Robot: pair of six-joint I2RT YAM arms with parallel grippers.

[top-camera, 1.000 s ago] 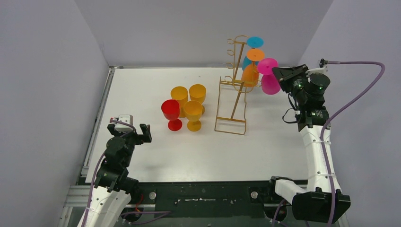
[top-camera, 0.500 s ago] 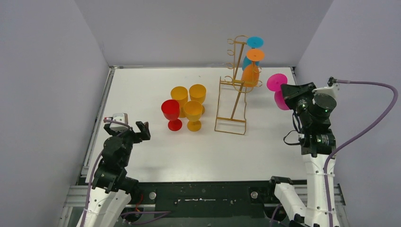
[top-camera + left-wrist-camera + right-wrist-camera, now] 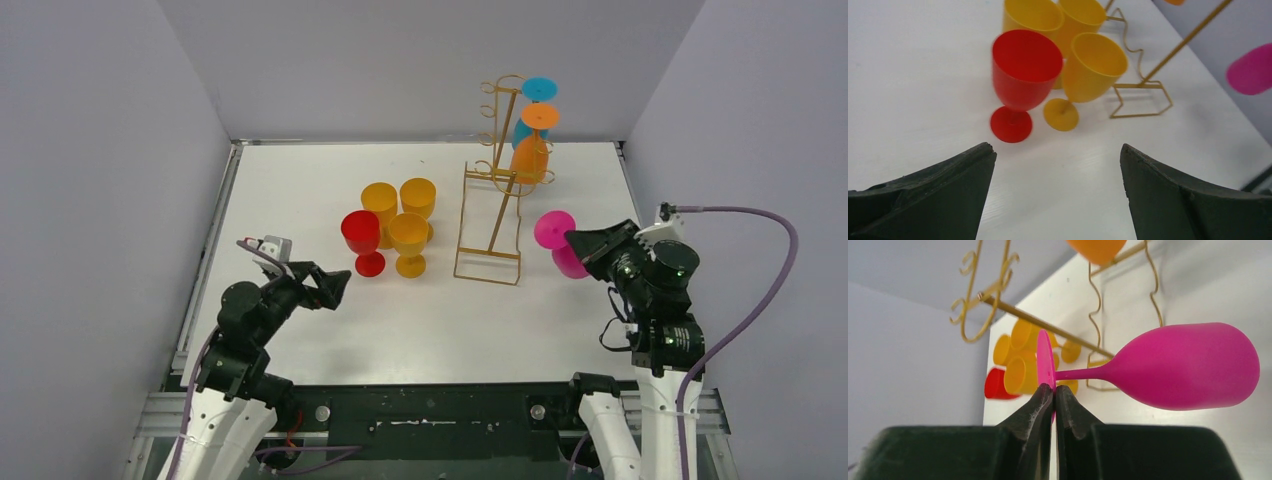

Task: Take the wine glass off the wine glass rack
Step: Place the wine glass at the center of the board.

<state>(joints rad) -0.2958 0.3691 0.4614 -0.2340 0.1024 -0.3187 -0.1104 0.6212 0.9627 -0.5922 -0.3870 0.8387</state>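
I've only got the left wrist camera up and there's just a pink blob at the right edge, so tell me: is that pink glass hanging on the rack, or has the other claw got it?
Observer: The right claw has it. It is shut on the edge of the foot of the pink glass, which lies sideways.
Operator: Is it clear of the rack?
Observer: Yes. In the top camera it sits to the right of the base of the wine glass rack, apart from the wire.
Operator: Anything left hanging up there?
Observer: Two: an orange glass and a blue glass behind it, both upside down.
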